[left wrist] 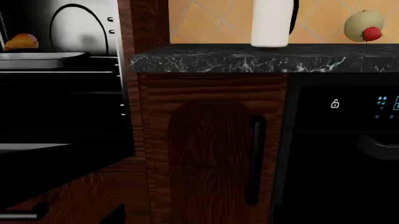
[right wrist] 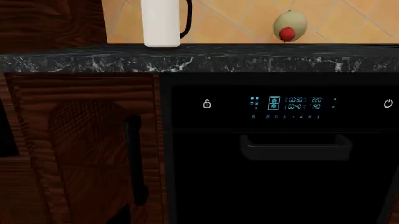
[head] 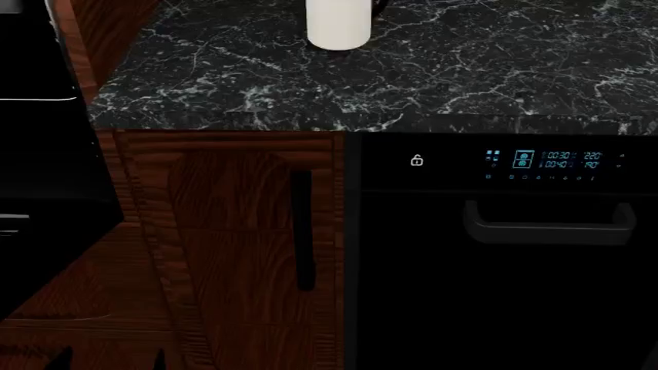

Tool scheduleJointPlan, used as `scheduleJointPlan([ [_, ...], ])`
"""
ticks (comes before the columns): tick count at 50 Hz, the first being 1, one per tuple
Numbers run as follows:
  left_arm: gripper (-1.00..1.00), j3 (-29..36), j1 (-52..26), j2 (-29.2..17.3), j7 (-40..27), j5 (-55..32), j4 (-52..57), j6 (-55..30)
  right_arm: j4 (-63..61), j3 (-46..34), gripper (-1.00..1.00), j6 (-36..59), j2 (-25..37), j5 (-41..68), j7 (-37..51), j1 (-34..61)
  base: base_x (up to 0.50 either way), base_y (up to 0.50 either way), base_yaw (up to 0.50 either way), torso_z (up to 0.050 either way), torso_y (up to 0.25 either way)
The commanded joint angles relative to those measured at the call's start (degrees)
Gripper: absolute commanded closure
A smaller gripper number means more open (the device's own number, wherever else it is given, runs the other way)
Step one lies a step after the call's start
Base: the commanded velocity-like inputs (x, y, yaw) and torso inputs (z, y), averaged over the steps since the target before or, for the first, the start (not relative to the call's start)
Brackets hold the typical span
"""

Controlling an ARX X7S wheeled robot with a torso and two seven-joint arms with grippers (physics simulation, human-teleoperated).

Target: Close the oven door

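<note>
At the kitchen counter front, oven cavity at 9 o'clock in the head view
Oven interior [left wrist: 62,70]: steel tray [left wrist: 44,58] on a rack, near the cavity's upper part; an orange-yellow food item [left wrist: 22,41] sits behind the tray, whether on it I cannot tell
Counter [head: 411,69]: black marble with white veining; white cylindrical container [head: 340,23] standing upright, contents hidden; black handle shows on its side in the right wrist view
Counter, back by the tiled wall: a green-yellow round fruit [right wrist: 290,23] with a small red one [right wrist: 287,33] touching its front
Oven door [head: 52,216]: wide glossy black panel, swung out, at 8 to 9 o'clock in the head view; pale edge trim [left wrist: 34,147] visible in the left wrist view; lies beside the dark wood cabinet door [head: 236,239]
Cabinet door: black vertical bar handle [head: 301,231]
Appliance front [head: 504,254]: black, blue display [head: 555,160], grey handle [head: 547,223], at 3 o'clock
Left gripper: dark fingertips at the bottom edge of the left wrist view, wide apart, open
Right gripper: a dark fingertip shows at the bottom edge of the right wrist view; open or closed, cannot tell
</note>
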Motion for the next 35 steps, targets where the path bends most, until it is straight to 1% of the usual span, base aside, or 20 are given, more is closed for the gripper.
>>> scheduleJointPlan([
  [1, -1.00, 3.00, -0.26, -2.53, -2.98, -2.53, -0.38, 0.25, 0.37, -1.02, -1.00, -0.16, 0.80, 0.80, 1.01, 0.22, 0.00, 0.00, 0.00, 0.000, 0.000],
  [11, -1.00, 4.16, -0.19, -3.53, -4.02, -3.62, -0.32, 0.16, 0.79, -3.22, -1.00, 0.42, 2.55, 1.45, 3.73, 0.42, 0.00, 0.00, 0.00, 0.000, 0.000],
  [35, -1.00, 6.00, -0.13, -5.17, -5.64, -5.31, 0.15, 0.63, 0.86, -5.51, -1.00, 0.28, 4.52, 4.23, 5.21, 0.58, 0.00, 0.00, 0.00, 0.000, 0.000],
])
